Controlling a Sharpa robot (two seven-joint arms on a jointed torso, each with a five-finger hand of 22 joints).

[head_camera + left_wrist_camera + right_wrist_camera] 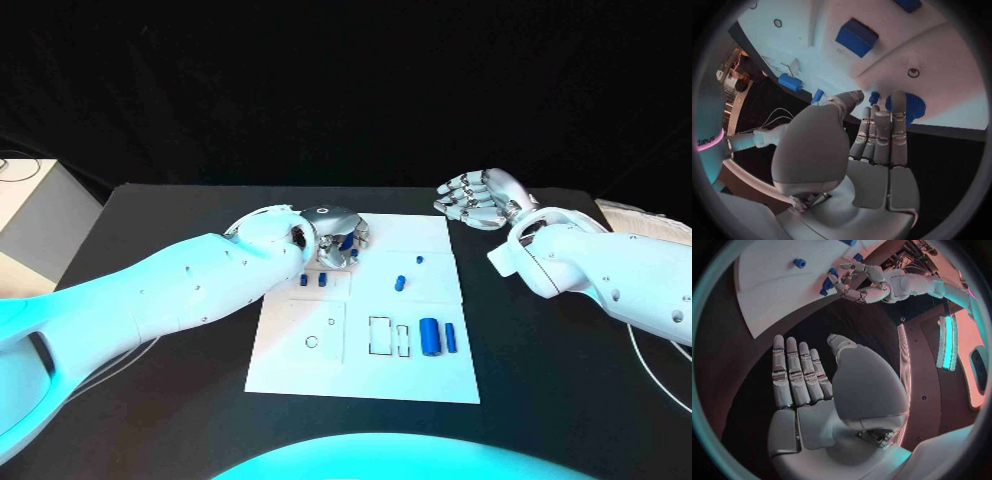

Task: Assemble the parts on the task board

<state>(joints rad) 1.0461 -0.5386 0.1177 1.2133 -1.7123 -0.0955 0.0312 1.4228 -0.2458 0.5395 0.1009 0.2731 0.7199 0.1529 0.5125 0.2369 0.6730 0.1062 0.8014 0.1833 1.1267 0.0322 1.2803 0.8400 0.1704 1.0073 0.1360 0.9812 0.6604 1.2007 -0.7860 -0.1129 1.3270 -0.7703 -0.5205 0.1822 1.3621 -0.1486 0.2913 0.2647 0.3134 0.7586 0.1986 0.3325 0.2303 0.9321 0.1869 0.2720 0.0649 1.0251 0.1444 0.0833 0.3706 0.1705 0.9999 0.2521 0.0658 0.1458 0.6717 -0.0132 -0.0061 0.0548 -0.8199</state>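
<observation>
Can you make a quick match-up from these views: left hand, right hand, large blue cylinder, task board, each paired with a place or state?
Things:
1. left hand
2. right hand
3. large blue cylinder
4. task board

Places or states:
A. lies flat in the middle of the black table
B. over the far left part of the board, fingers curled down
C. beyond the board's far right corner, over bare table, holding nothing
D. lies on the board's near right part

Pairs: 1-B, 2-C, 3-D, 4-A
</observation>
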